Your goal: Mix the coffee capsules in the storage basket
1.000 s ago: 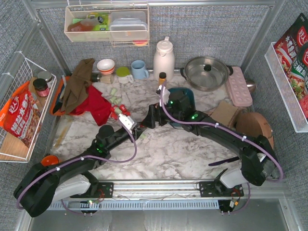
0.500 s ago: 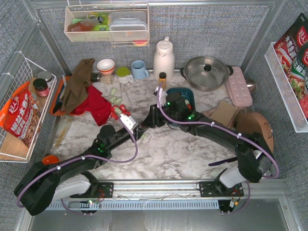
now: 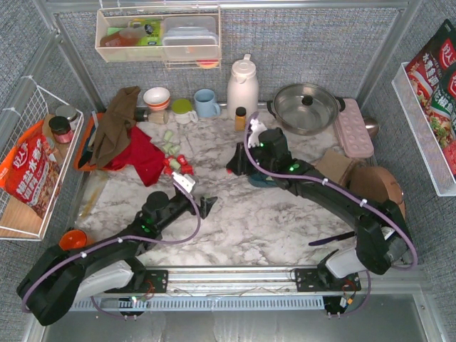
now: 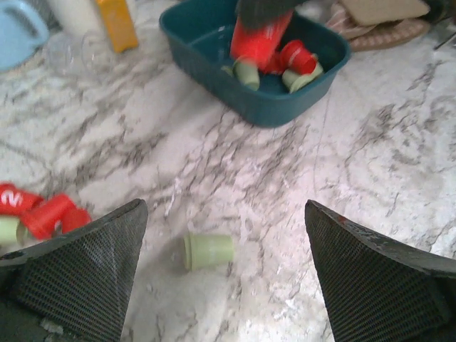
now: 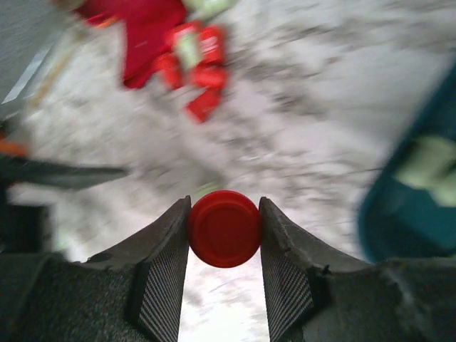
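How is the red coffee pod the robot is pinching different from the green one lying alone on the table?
The red capsule is bright red; the green capsule is pale mint. The red capsule is pinched in the right gripper, over the table to the left of the storage basket; the green capsule lies loose on its side on the table, between the fingers of the open left gripper. Both are small tapered pods.

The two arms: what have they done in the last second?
The right gripper closed on a red capsule and carried it toward the teal basket. The left gripper opened wide and drew back toward its base. The loose capsules beside the red cloth stayed put.
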`<state>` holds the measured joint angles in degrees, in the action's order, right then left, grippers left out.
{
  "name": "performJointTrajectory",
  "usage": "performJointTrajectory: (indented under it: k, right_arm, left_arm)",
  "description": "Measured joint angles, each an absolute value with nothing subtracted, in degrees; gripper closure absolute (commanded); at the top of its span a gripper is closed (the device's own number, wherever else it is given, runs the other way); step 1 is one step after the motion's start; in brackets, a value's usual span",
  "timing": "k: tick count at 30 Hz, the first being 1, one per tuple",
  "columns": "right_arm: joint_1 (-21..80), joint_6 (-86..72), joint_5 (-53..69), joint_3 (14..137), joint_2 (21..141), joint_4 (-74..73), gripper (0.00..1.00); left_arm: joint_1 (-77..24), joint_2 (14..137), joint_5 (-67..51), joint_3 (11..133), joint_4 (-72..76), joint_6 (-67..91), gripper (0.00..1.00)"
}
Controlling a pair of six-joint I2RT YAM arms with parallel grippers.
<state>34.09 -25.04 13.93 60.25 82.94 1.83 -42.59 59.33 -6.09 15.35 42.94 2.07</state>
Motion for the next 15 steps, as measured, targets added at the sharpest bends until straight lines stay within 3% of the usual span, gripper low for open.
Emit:
performJointTrajectory:
  k: [6,11,15]
  right_arm:
    - [29.0,-14.5,-4.1,61.4,87.6,1.7,0.60]
    - [22.2,-11.7,-10.8,65.0,96.4,1.0,0.33]
    - [20.2,-11.3,-10.2,68.1,100.3,-1.0,0.19]
  left_arm:
    - [-42.6,62.7,-2.6,13.6,41.1,4.9,0.01]
    - [-42.6,70.6,0.0,16.6,39.6,7.3,0.01]
    - [-42.6,77.8,0.5,19.9,38.4,8.3,0.01]
